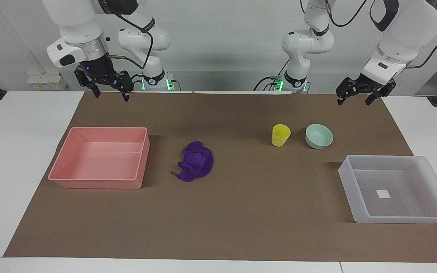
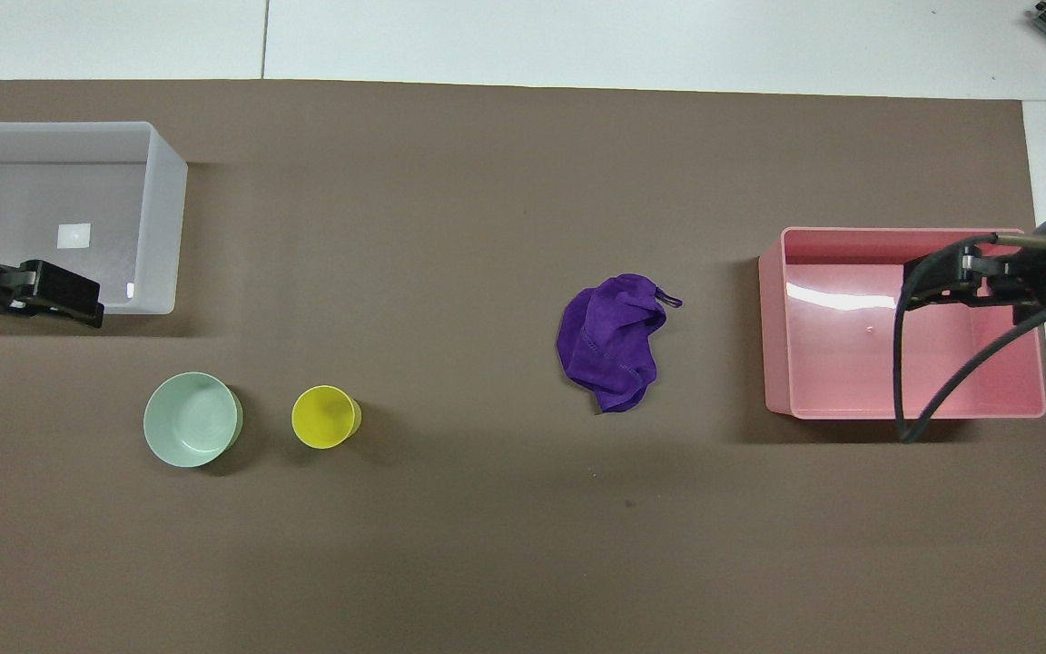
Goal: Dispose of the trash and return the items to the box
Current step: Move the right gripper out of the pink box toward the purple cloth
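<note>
The trash, a crumpled purple cloth (image 1: 195,161) (image 2: 609,341), lies mid-mat beside the pink tray. The items are a yellow cup (image 1: 280,135) (image 2: 325,417) and a mint-green bowl (image 1: 319,136) (image 2: 192,420), both upright and side by side, nearer to the robots than the box. The box (image 1: 385,159) (image 2: 169,218) is translucent and holds only a white sticker. It sits at the left arm's end of the table. My right gripper (image 1: 111,94) (image 2: 968,272) hangs open in the air at the pink tray's end. My left gripper (image 1: 355,101) (image 2: 42,295) hangs open at the box's end. Neither holds or touches anything.
A pink opaque tray (image 1: 142,159) (image 2: 773,318) with nothing in it stands at the right arm's end of the table. A brown mat (image 1: 241,212) covers the white table. The right arm's black cable (image 2: 900,363) loops over the pink tray in the overhead view.
</note>
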{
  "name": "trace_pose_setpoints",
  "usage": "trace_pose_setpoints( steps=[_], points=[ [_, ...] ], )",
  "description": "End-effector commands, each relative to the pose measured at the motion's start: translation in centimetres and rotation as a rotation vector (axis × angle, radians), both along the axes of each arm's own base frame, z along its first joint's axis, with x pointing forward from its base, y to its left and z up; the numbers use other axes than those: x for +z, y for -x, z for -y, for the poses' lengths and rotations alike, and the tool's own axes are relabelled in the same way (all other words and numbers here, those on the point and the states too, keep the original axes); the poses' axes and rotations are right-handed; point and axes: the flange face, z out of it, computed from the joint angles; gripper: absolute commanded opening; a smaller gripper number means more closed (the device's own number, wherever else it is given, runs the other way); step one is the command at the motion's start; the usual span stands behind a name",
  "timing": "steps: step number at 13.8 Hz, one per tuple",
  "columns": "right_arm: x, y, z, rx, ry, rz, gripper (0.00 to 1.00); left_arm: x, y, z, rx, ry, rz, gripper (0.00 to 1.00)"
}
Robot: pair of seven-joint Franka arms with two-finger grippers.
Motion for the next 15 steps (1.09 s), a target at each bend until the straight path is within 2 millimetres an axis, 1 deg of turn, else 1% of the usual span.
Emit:
trace_pose_setpoints(
  steps=[1,7,9,10,11,12,13,15],
  points=[
    [0.1,0.6,0.2,0.01,0.015,-0.01,1.0,0.4,0.3,-0.6,0.015,-0.023,-0.004,1.0],
    [0.0,0.7,0.5,0.002,0.015,-0.013,1.0,0.5,0.5,-0.6,0.016,-0.025,-0.013,1.0],
    [-0.5,1.0,0.1,-0.005,0.017,-0.014,1.0,0.3,0.4,-0.6,0.016,-0.025,-0.016,1.0],
    [-0.5,0.6,-0.1,0.011,0.014,0.02,1.0,0.3,0.4,-0.6,0.016,-0.025,-0.014,1.0],
    [-1.4,0.2,-0.3,0.015,0.013,0.049,1.0,0.4,0.4,-0.6,0.016,-0.025,-0.016,1.0],
    [-2.2,0.6,-0.2,0.013,0.014,0.063,1.0,0.6,0.6,-0.7,0.016,-0.025,-0.013,1.0],
    [-3.3,0.6,-0.4,0.018,0.014,0.074,1.0,0.5,0.6,-0.6,0.013,-0.025,-0.014,1.0],
    [-4.5,0.4,-0.8,0.021,0.014,0.091,1.0,0.4,0.5,-0.6,0.014,-0.025,-0.014,1.0]
  ],
)
